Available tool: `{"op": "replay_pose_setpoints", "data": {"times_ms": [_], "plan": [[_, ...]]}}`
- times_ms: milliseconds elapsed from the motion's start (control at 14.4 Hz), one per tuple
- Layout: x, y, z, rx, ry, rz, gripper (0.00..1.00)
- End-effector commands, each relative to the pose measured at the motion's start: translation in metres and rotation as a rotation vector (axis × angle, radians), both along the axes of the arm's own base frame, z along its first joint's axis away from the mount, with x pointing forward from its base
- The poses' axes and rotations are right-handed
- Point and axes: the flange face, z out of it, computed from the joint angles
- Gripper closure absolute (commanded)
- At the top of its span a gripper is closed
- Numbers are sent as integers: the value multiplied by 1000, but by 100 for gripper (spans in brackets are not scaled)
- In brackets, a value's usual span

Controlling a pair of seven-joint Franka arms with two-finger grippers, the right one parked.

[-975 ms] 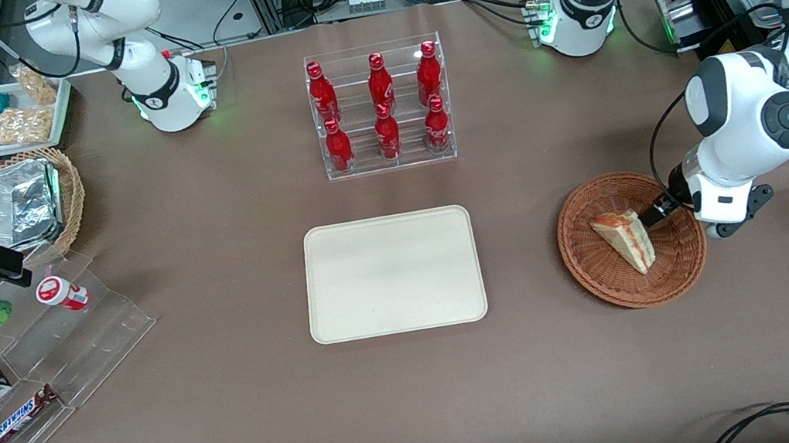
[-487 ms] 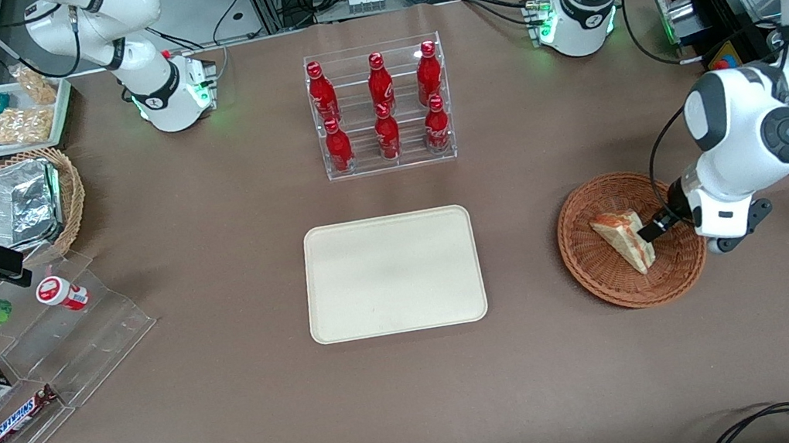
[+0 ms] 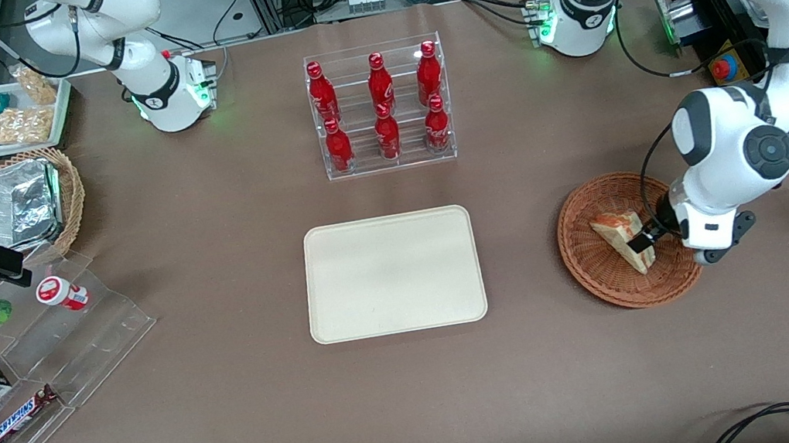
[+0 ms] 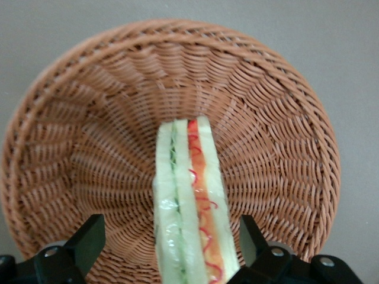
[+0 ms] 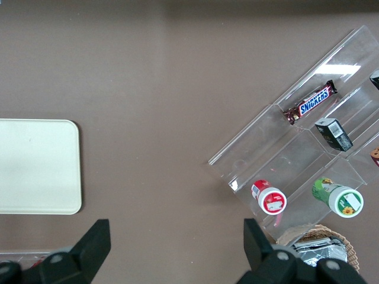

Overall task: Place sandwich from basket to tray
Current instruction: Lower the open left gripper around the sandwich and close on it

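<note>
Hand point(image 4: 172, 248) wide open, fingers point(image 4: 89, 239) either side of sandwich point(image 4: 189, 207) w/o touching, still above it.

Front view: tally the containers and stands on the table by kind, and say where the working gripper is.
Wicker baskets: 2, the reddish-brown basket holding the sandwich, and the tan basket with a foil pack.
Trays: 3, the cream tray, the white snack tray, and one partly in view at the right edge.
Clear bottle rack: 1
Clear stepped stand: 1
Total: 7
The gripper is open, above the sandwich in the basket.
</note>
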Motion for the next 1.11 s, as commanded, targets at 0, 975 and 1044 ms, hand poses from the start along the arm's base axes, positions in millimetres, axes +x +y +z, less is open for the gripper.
{"op": "replay_pose_setpoints", "data": {"times_ms": [0, 975, 1044], "plan": [[4, -7, -7, -4, -4, 14, 0], [10, -27, 10, 19, 29, 89, 93], [17, -27, 28, 25, 50, 89, 93]]}}
